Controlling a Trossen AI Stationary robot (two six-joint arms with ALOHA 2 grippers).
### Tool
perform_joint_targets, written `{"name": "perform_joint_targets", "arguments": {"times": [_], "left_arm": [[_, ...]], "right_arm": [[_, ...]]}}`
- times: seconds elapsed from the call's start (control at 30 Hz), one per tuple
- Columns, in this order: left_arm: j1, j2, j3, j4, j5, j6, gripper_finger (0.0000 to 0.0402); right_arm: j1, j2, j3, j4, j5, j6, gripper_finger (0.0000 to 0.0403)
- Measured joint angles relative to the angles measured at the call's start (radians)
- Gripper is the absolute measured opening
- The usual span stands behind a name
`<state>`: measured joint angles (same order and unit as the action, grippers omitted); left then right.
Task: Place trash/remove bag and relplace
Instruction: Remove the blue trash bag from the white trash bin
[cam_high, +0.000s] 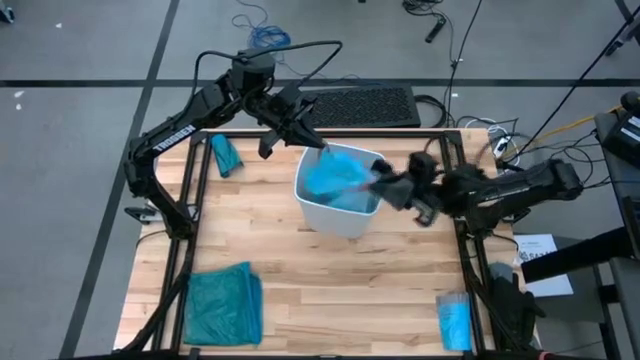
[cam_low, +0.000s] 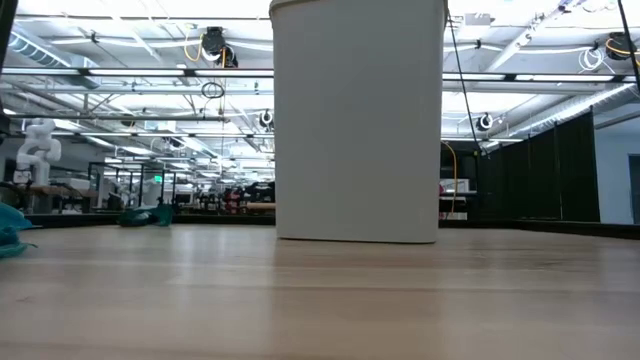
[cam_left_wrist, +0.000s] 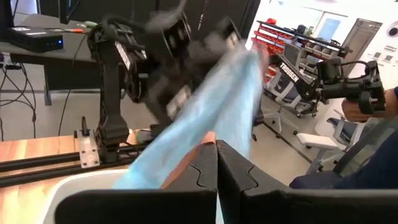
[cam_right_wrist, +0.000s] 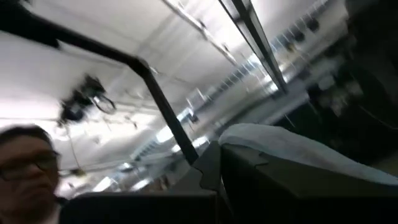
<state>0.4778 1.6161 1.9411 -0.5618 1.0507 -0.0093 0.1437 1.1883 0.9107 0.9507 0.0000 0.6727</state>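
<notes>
Fitting the liner — mid bag-placement

Both grippers are pinching the pale blue bag (cam_high: 340, 178) at the white bin (cam_high: 335, 215): left gripper (cam_high: 322, 150) clamped at the far rim, right gripper (cam_high: 378, 183) clamped at the right rim. Bag is sitting mostly inside. Teal bag (cam_high: 222, 305), teal bundle (cam_high: 225, 153) and blue packet (cam_high: 454, 320) are lying clear on the table (cam_high: 330, 290). Trash isn't showing.

Four cameras: one overhead, one at table height, one on each wrist.

My high view looks straight down on the whole wooden table (cam_high: 330, 270) and the white bin (cam_high: 338, 210). My low view sits on the tabletop, level, close to that same bin (cam_low: 358, 120), facing the room behind. The left wrist camera looks past its shut fingers (cam_left_wrist: 249, 180) toward the right arm (cam_left_wrist: 161, 50). The right wrist camera tilts up at the ceiling (cam_right_wrist: 124, 124).
</notes>
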Motion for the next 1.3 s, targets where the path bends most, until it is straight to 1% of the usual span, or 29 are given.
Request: {"name": "perform_joint_targets", "arguments": {"times": [0.17, 0.3, 0.47, 0.63, 0.73, 0.9, 1.07, 1.17, 1.3], "left_arm": [[0.000, 0.000, 0.000, 0.001, 0.015, 0.000, 0.0000], [0.000, 0.000, 0.000, 0.000, 0.016, 0.000, 0.0000], [0.000, 0.000, 0.000, -0.002, 0.019, -0.009, 0.0000], [0.001, 0.000, 0.000, -0.037, 0.021, -0.011, 0.0005], [0.016, 0.000, 0.000, -0.099, 0.021, -0.010, 0.0028], [0.080, 0.000, 0.000, -0.219, 0.015, 0.015, 0.0090], [0.129, -0.006, 0.000, -0.233, 0.013, 0.017, 0.0151], [0.146, -0.027, 0.000, -0.206, 0.002, 0.019, 0.0170], [0.160, -0.059, 0.000, -0.153, -0.037, 0.018, 0.0175]], "right_arm": [[0.000, 0.010, -0.005, -0.031, 0.004, -0.003, 0.0000], [0.000, 0.001, -0.001, -0.005, 0.002, -0.003, 0.0000], [0.000, 0.007, -0.003, -0.019, 0.002, -0.005, 0.0000], [0.000, 0.006, -0.003, -0.025, 0.002, -0.005, 0.0000], [0.000, 0.005, -0.003, -0.027, 0.002, -0.004, 0.0000], [0.000, 0.005, -0.003, -0.034, 0.002, -0.004, 0.0000], [0.000, 0.005, -0.003, -0.042, 0.002, -0.004, 0.0000], [0.000, 0.005, -0.003, -0.043, 0.002, -0.004, 0.0000], [0.000, 0.005, -0.003, -0.044, 0.002, 0.004, 0.0000]]}}
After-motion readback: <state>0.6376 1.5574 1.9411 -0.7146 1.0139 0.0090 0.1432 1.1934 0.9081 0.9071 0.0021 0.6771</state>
